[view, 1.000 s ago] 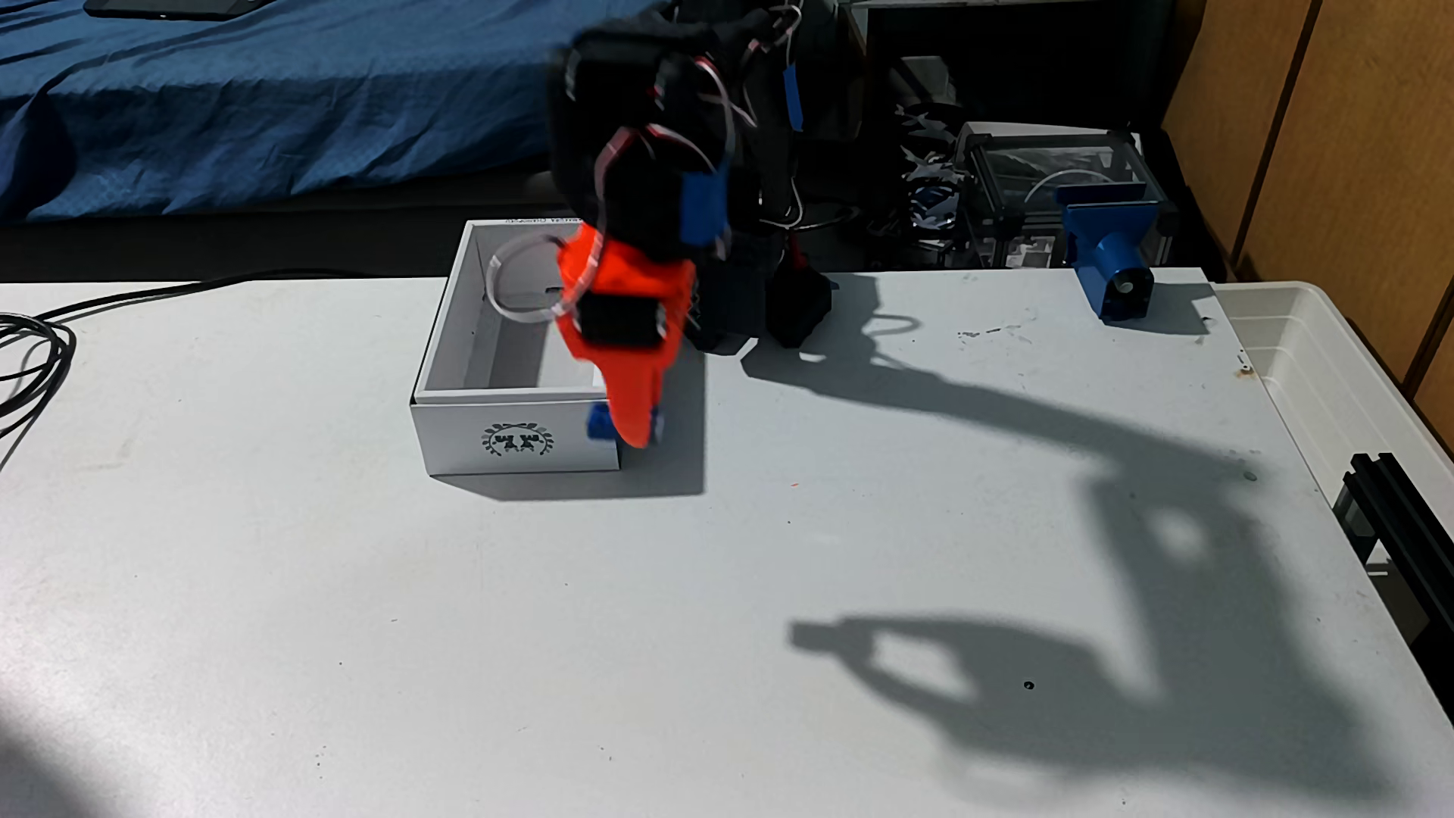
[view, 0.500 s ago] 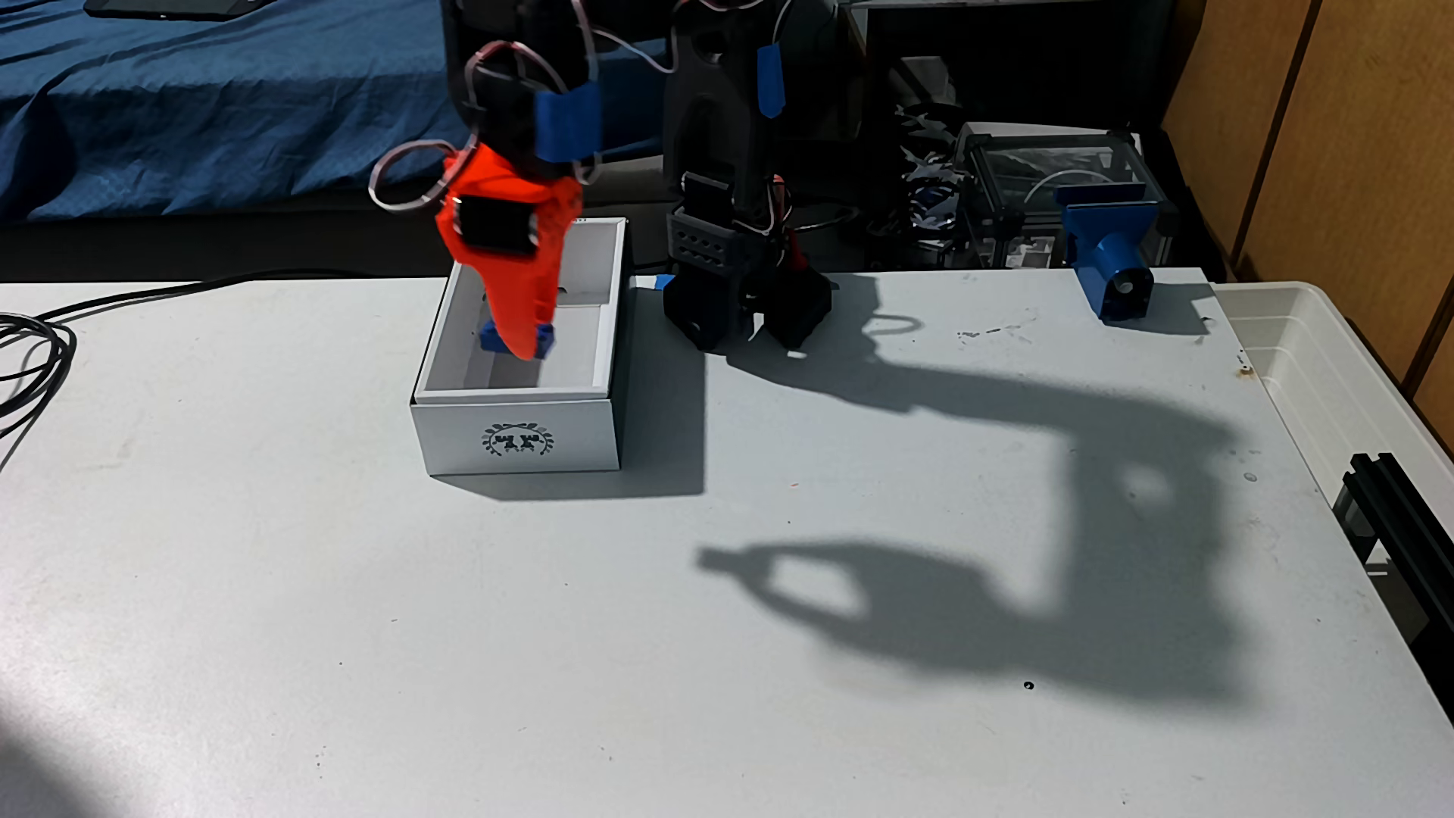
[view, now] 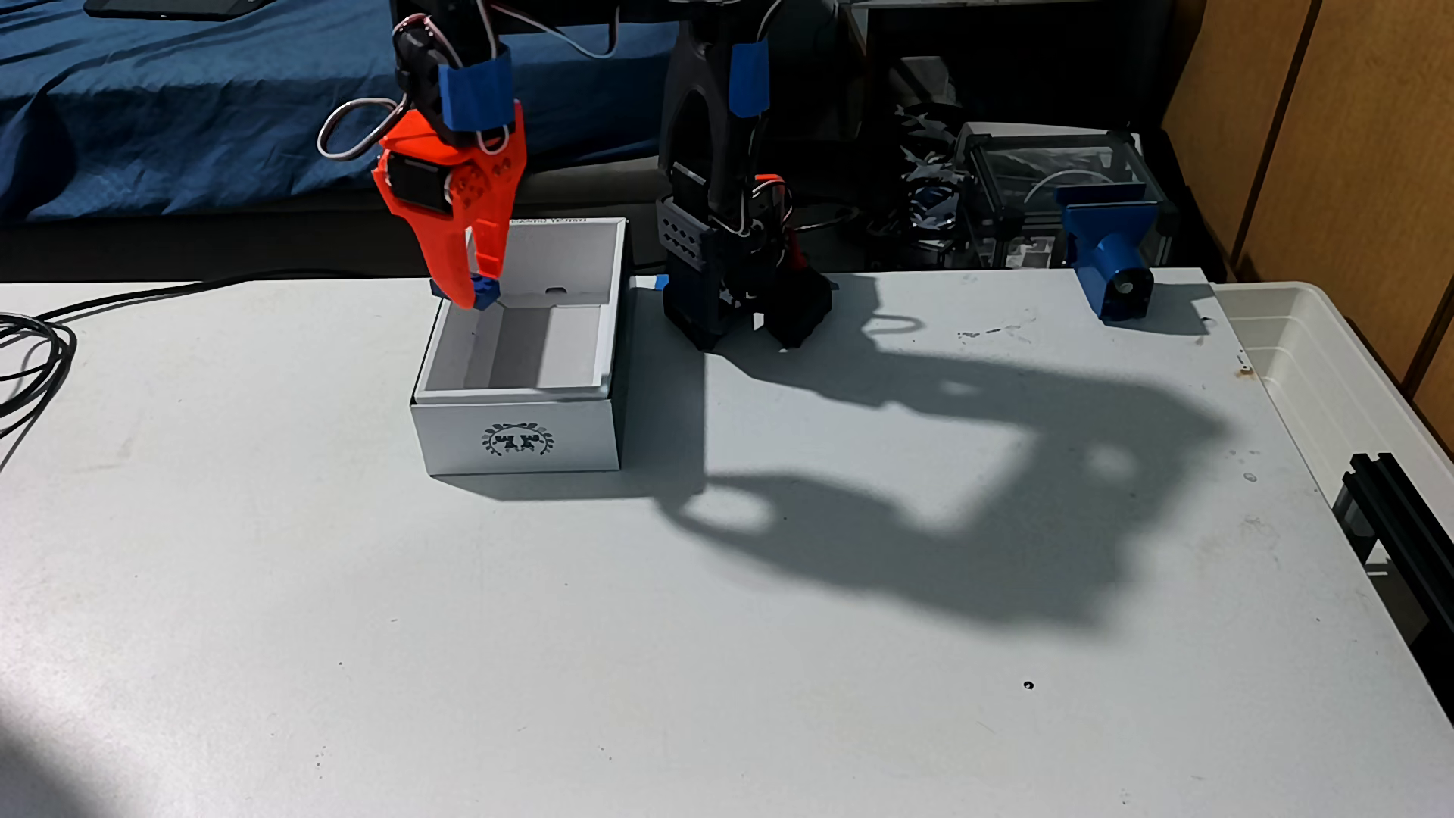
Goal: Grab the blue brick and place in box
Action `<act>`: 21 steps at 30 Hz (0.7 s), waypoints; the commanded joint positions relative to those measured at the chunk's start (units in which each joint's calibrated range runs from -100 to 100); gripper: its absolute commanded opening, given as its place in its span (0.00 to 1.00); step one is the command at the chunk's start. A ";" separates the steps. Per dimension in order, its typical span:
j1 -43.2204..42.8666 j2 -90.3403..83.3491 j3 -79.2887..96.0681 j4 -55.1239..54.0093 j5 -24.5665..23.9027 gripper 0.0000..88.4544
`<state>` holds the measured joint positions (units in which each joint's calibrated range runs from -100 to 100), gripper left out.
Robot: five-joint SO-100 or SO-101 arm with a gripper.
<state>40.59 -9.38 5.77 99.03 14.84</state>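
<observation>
- Orange gripper (view: 474, 295) hangs tip-down over the far left corner of the box (view: 515, 436), fingers clamped on the blue brick (view: 486, 288).
- Brick sits between the fingertips, held up off the box floor — at the left rim, toward the far end, partly hidden by the nearer finger.
- Box: white, open top, wreath emblem on its near short side; stands on the white table (view: 551, 645).
- Black arm base (view: 728, 303) just right of the box, at the table's far edge; blue tape strips on the arm above.
- Blue clamp-like part (view: 1108, 259) well right of the box, also at the far edge.
- Black cables (view: 31, 354) well left of the box.
- Arm's shadow falls on the table right of the box & nearer the camera.
</observation>
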 commanded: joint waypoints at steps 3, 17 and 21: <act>3.54 -2.25 0.27 0.10 0.44 0.01; 8.82 -2.00 2.40 0.02 0.02 0.01; 9.19 -2.08 4.35 -0.50 -0.08 0.01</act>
<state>49.15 -9.38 9.88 99.03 14.89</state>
